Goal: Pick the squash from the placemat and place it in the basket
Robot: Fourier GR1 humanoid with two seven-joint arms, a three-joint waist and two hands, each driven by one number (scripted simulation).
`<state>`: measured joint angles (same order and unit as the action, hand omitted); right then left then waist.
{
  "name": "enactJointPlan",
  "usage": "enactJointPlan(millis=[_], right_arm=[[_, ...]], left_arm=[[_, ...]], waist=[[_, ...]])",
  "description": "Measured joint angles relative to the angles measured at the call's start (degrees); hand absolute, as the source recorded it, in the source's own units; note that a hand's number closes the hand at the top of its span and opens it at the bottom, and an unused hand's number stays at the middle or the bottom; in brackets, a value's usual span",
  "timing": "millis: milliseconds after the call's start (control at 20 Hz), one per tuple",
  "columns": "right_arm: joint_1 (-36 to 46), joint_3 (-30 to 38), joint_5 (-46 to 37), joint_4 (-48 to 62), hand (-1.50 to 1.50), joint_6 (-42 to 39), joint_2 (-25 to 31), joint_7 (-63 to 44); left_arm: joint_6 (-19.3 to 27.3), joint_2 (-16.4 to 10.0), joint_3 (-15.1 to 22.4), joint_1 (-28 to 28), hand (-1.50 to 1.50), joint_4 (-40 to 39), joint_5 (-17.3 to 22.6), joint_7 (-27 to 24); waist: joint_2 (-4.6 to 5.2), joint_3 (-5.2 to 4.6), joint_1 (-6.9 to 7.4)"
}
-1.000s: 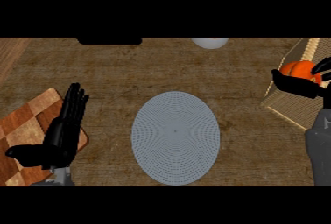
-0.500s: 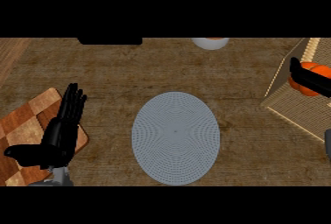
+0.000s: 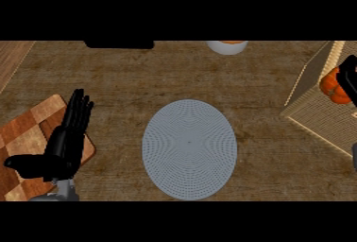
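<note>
Fingers curled round the squash (image 3: 330, 88), the right hand (image 3: 350, 75) hangs near the basket (image 3: 312, 109) wall; released here, it could clip the rim.

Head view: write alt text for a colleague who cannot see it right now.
The right robot hand holds the orange squash over the wicker basket at the right edge. The grey oval placemat lies mid-counter, and the left robot hand rests open over a checkered board at the left.
</note>
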<state>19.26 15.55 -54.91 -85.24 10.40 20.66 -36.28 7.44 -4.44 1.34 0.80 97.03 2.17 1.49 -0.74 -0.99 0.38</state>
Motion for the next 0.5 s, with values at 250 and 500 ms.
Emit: enactJointPlan(millis=[250, 500], right_arm=[[-0.3, 2.0, 3.1, 2.2, 1.5, 2.1, 0.6, 3.9], [0.0, 4.7, 4.2, 4.8, -1.5, 4.8, 0.9, 3.9]], left_arm=[[-0.2, 0.1, 0.2, -0.8, 0.0, 1.2, -0.1, 0.5], [-0.3, 0.3, 0.2, -0.9, 0.0, 0.7, -0.1, -0.1]], waist=[[-0.11, -0.38, 0.31], [-0.13, -0.66, 0.42]])
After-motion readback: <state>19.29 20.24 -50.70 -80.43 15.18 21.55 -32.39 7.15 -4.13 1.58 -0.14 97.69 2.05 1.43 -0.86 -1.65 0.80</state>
